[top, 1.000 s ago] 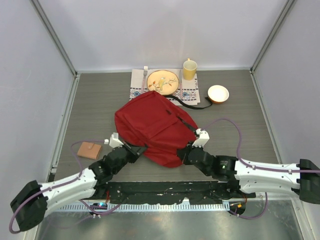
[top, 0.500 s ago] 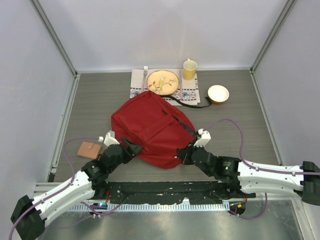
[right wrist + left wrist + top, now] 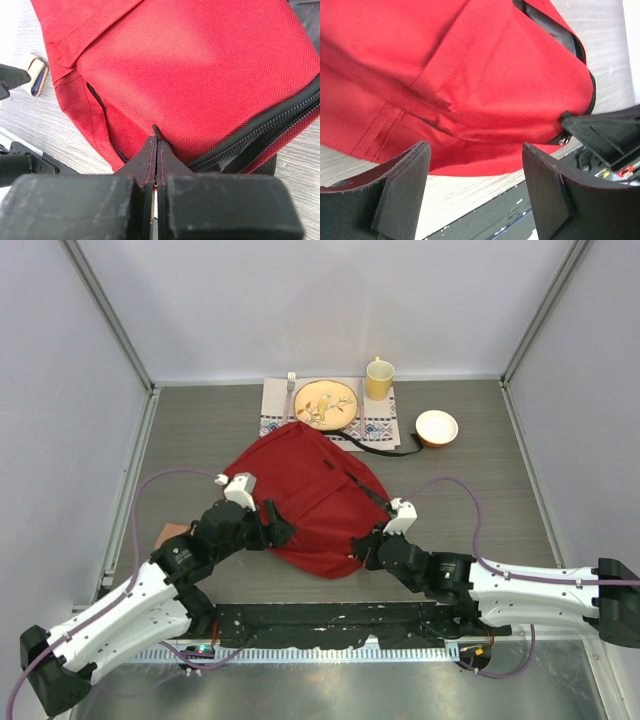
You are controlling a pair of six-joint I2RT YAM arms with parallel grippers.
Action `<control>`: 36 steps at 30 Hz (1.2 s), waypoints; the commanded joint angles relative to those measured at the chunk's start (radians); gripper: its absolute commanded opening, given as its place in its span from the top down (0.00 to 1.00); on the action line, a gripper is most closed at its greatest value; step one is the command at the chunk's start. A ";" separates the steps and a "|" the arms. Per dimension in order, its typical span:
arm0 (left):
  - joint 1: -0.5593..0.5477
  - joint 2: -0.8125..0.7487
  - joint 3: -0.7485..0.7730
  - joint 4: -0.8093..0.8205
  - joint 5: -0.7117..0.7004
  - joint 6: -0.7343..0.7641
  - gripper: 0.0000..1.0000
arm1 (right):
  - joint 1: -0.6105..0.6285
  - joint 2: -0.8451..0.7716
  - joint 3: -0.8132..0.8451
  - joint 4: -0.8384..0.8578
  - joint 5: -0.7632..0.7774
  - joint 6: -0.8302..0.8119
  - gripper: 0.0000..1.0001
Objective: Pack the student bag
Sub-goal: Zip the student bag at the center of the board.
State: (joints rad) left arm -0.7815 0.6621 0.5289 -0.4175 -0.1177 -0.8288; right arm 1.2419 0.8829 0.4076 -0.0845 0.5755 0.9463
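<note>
The student bag (image 3: 310, 495) lies flat in the middle of the table (image 3: 200, 430), a big red lump of cloth. It looks soft and floppy, so I think it will sag and fold when it is lifted, and it does not look heavy. The cloth is rough, not slippery, so a pinch should hold well. Good places to grab seem to be the edge by the black zipper (image 3: 260, 132), a fold of cloth, or the black strap (image 3: 385, 448) that trails out at the bag's 1 o'clock. The right gripper (image 3: 156, 142) sits at the bag's 5 o'clock. Its jaws are squeezed tight together on the near edge of the bag, right beside the zipper. The left gripper (image 3: 476, 155) is at the bag's 8 o'clock. Its jaws stand wide apart and hold nothing, and the red cloth is just in front of them, not between them. To open the bag, I think this hand needs to grip the cloth on its own side. Farther out, at 12 o'clock, a plate (image 3: 325, 403) and a yellow cup (image 3: 379, 380) sit on a place mat (image 3: 380, 428), and a bowl (image 3: 436, 427) rests at 1 o'clock.
</note>
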 commanded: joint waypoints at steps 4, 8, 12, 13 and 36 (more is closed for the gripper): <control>-0.180 0.135 0.128 0.069 0.044 0.336 0.22 | 0.001 -0.036 0.039 -0.001 0.067 0.016 0.99; -0.340 0.211 0.148 0.141 -0.071 0.447 0.20 | 0.001 -0.051 0.039 -0.017 0.076 0.023 0.99; -0.416 0.280 0.126 0.233 -0.100 0.540 0.20 | 0.001 -0.065 0.040 -0.026 0.080 0.029 0.99; -0.436 0.300 0.117 0.294 -0.094 0.571 0.20 | 0.001 -0.068 0.042 -0.027 0.080 0.029 0.99; -0.492 0.577 0.074 0.615 -0.053 0.669 0.60 | -0.001 -0.075 0.039 0.003 0.057 0.037 0.99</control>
State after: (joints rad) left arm -1.2652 1.2381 0.5888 0.1078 -0.1738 -0.1658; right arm 1.2419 0.8230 0.4080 -0.1211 0.5915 0.9707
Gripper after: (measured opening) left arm 0.533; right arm 0.034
